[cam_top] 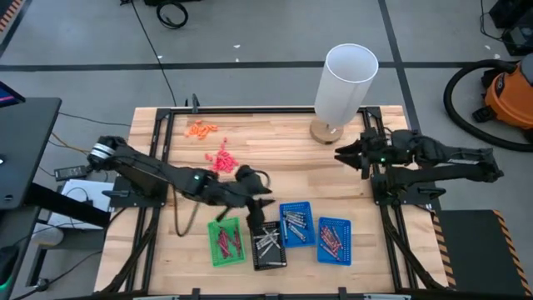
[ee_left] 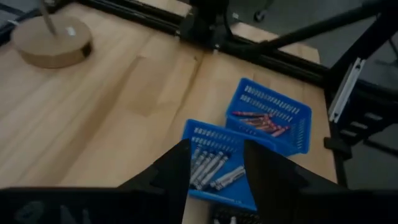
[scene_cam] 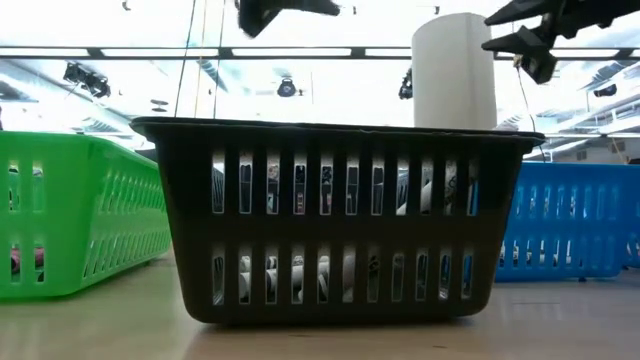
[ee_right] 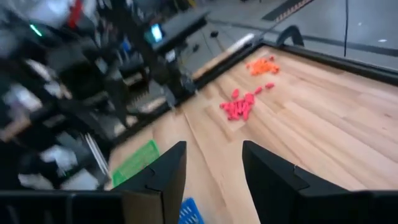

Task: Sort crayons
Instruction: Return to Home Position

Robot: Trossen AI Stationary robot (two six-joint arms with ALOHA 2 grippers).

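Observation:
Four small trays stand in a row near the table's front edge. The green tray (cam_top: 223,242) holds dark maroon crayons, the black tray (cam_top: 268,247) silvery ones. One blue tray (ee_left: 219,163) holds grey crayons (ee_left: 208,169), the other blue tray (ee_left: 273,115) red crayons (ee_left: 264,122). My left gripper (cam_top: 260,204) hangs open above the black tray, nothing between its fingers (ee_left: 177,171). My right gripper (cam_top: 341,154) is open and empty at the table's right side, well above the wood. No loose crayon shows on the table.
A tall white cylinder (cam_top: 346,79) on a round wooden base stands at the far right. Tiny orange bits (cam_top: 202,128) and pink-red bits (cam_top: 222,160) lie on the far left part. Bare wood lies between them and the trays.

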